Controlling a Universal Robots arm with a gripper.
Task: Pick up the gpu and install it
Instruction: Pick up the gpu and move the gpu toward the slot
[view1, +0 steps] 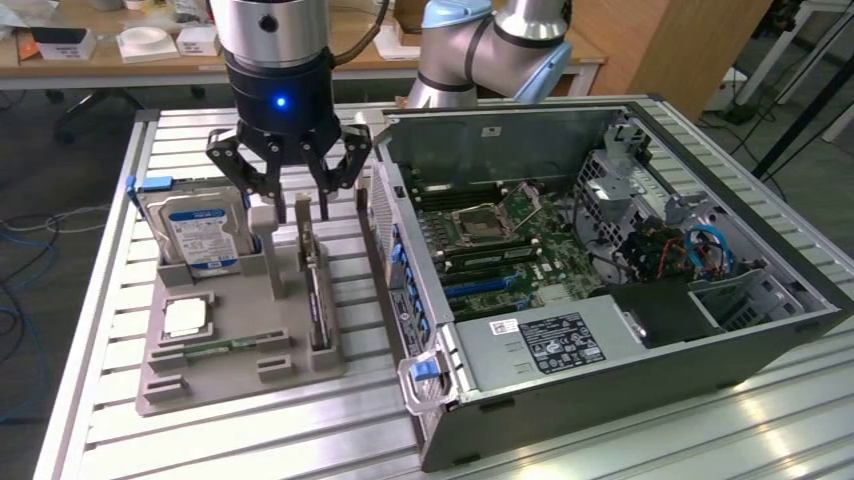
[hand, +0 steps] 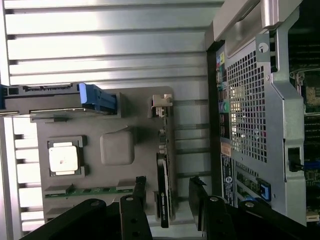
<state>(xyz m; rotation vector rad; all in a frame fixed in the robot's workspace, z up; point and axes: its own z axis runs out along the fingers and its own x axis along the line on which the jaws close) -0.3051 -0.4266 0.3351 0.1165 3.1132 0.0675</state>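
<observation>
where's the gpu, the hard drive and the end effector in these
gpu (view1: 318, 300): exterior view, on the card's upper edge, mid-length.
hard drive (view1: 200, 238): exterior view, on its blue-white label.
end effector (view1: 304, 210): exterior view, midway between its open fingertips, just over the gpu's end.

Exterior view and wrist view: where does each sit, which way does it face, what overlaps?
Exterior view: off the arm, raised, looking down across the slatted table at the tray and open computer case; shows the arm and open gripper straddling the gpu.
Wrist view: on the wrist, looking down past the gripper at the gpu standing on edge in the tray.
Shared: gripper, gpu, tray, computer case.
</observation>
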